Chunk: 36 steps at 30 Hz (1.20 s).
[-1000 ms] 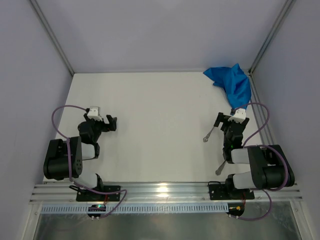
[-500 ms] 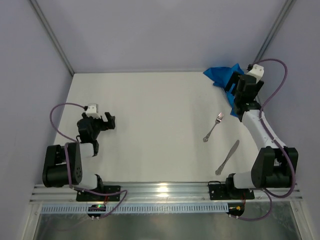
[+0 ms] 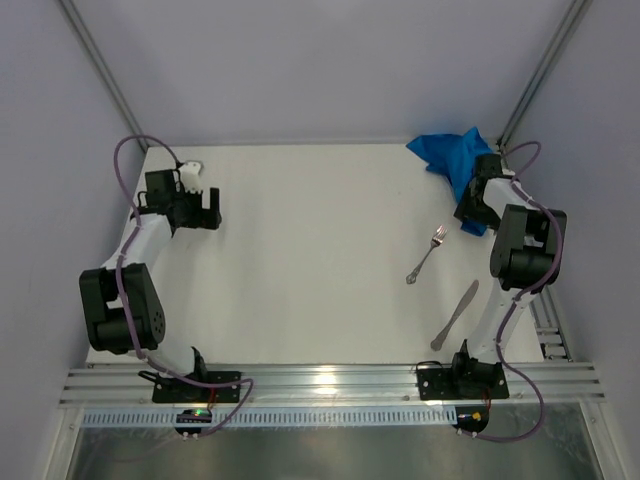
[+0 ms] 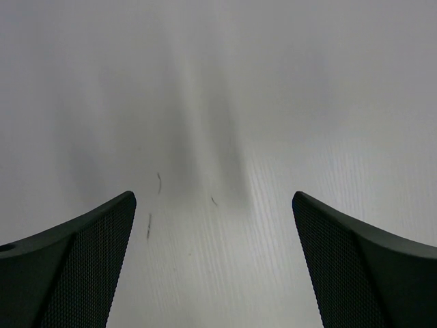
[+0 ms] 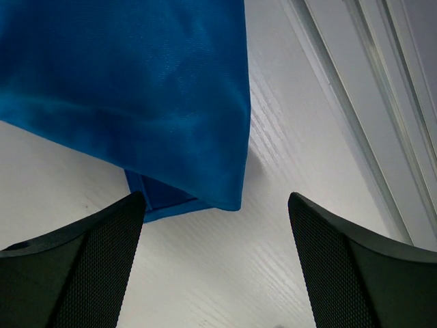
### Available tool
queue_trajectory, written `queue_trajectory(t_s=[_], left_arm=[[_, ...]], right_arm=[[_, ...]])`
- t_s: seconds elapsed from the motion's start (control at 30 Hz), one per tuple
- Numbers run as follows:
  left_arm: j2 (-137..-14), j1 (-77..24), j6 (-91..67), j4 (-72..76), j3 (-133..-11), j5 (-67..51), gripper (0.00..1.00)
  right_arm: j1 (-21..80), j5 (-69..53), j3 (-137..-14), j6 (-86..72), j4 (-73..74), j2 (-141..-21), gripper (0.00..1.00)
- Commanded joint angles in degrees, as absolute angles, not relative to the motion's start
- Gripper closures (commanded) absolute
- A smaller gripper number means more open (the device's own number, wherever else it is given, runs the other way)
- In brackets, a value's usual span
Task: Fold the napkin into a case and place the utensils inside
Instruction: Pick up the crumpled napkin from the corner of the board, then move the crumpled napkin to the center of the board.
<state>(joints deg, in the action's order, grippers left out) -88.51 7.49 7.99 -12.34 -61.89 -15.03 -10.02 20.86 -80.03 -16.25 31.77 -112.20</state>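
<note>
Napkin (image 5: 136,89) bunched, just ahead of the right jaws.
Both pairs stand wide, holding nothing; left jaws over the tabletop (image 4: 225,102).

A white tabletop (image 3: 320,250) is closed in by a back wall (image 3: 320,70), a left wall (image 3: 40,200) and a right wall (image 3: 605,200), all plain pale lilac-grey. A slanting metal strut rises from each far corner, one on the left (image 3: 100,72) and one on the right (image 3: 542,68). A ribbed aluminium rail (image 3: 270,381) runs along the near edge, with a bright glare (image 3: 325,378) at its middle. Below it lie a white toothed strip (image 3: 300,415) and a dull metal sheet (image 3: 330,452). A grooved channel (image 5: 362,89) follows the right edge. Faint dark scuffs (image 4: 153,205) mark the tabletop.
</note>
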Motion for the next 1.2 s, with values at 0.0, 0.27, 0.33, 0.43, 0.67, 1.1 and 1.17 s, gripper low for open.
queue_trajectory(t_s=[0.0, 0.27, 0.33, 0.43, 0.67, 1.1, 1.17], left_arm=[[-88.86, 7.21, 10.11, -28.29, -65.12, -16.52, 0.02], [-88.42, 7.21, 8.97, -38.31, -69.61, -17.32, 0.05], [-87.37, 7.21, 8.27, -39.89, -70.49, -17.05, 0.05], [-85.08, 7.29, 8.35, -42.18, -71.63, -18.45, 0.05], [-80.69, 7.29, 10.28, -48.42, -75.76, -22.14, 0.05], [-78.93, 12.47, 10.37, -55.90, -83.92, -29.09, 0.05], [-78.58, 15.20, 10.11, -55.64, -85.25, -29.00, 0.05]], right_arm=[[-10.02, 20.92, -86.03, -15.21, 36.47, -115.73, 0.11], [-12.48, 13.46, -87.45, -14.07, 35.86, -119.27, 0.65], [-12.57, 12.92, -87.36, -12.84, 35.33, -119.35, 0.82], [-12.57, 11.08, -87.71, -11.25, 35.33, -118.13, 0.96], [-8.71, 6.86, -94.47, -10.11, 36.21, -109.53, 0.96], [29.16, -10.88, -130.43, -13.09, 36.32, -110.31, 0.96], [33.46, -16.66, -130.25, -15.11, 30.69, -108.46, 0.96]])
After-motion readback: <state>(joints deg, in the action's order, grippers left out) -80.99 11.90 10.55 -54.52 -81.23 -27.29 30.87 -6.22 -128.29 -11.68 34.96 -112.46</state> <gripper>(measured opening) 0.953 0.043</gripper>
